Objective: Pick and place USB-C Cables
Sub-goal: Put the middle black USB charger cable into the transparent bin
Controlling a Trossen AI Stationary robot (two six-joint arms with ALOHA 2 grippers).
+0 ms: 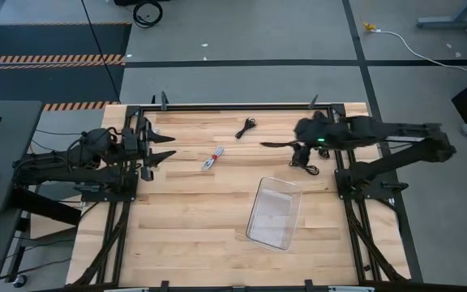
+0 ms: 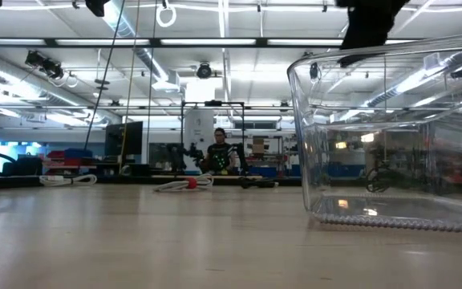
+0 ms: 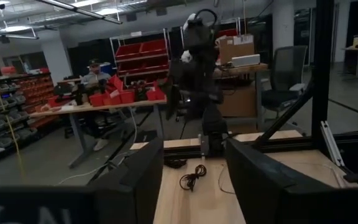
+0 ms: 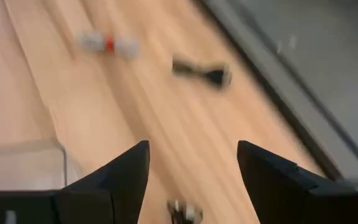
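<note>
Several small cable bundles lie on the wooden table. A black one (image 1: 246,127) is near the far edge. A silvery one with red (image 1: 212,159) lies mid-table. Another black one (image 1: 305,166) lies under my right arm's wrist. My right gripper (image 1: 270,144) is open and hovers above the table, pointing toward the table's left. Its wrist view shows the silvery-red bundle (image 4: 109,43) and the far black bundle (image 4: 201,71) ahead, and a cable end (image 4: 182,213) below its fingers. My left gripper (image 1: 167,148) is open and waits at the table's left side.
A clear plastic container (image 1: 274,212) stands on the table right of centre, toward the near edge, and it fills the right of the low view (image 2: 391,136). A black frame rail (image 1: 242,106) runs along the far edge. A person (image 3: 95,71) sits at a bench beyond the table.
</note>
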